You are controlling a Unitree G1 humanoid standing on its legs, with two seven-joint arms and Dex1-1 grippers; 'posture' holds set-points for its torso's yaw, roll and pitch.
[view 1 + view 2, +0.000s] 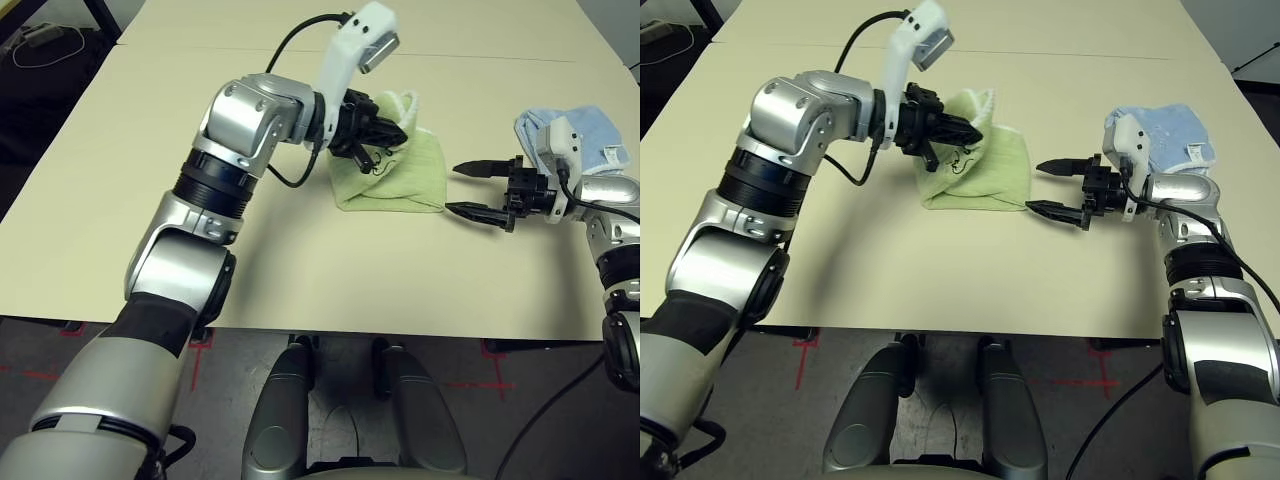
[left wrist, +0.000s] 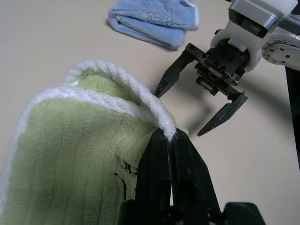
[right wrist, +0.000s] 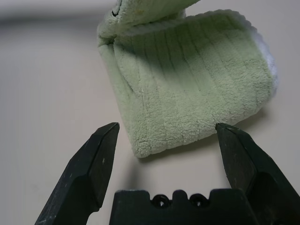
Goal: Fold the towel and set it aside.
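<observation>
Beige and broad, the desk (image 1: 260, 260) stretches ahead of me, with dark floor showing off its near edge and its left side.

Near the middle of the desk lies the towel (image 1: 395, 175), light green terry with a white stitched edging, folded into a thick pad. One layer of it is raised off the rest at the far left side, and a small dark mark shows on the cloth close to where I grip it.

My left arm reaches across from the left, and my left tool (image 1: 385, 130) is pressed together on the towel's white-edged rim, pinching that raised corner above the folded part. In my left wrist view the edging curls right over the tips of the closed fingers (image 2: 161, 161).

My right tool (image 1: 1055, 187) is spread wide, its two black fingers apart with nothing between them. It hovers just beside the towel's right edge, pointing at it without touching; in the right wrist view the folded edge of the towel sits just beyond the gap between the fingers.

Behind my right tool, a smaller light blue cloth (image 1: 590, 135) lies folded, apart from the towel.
</observation>
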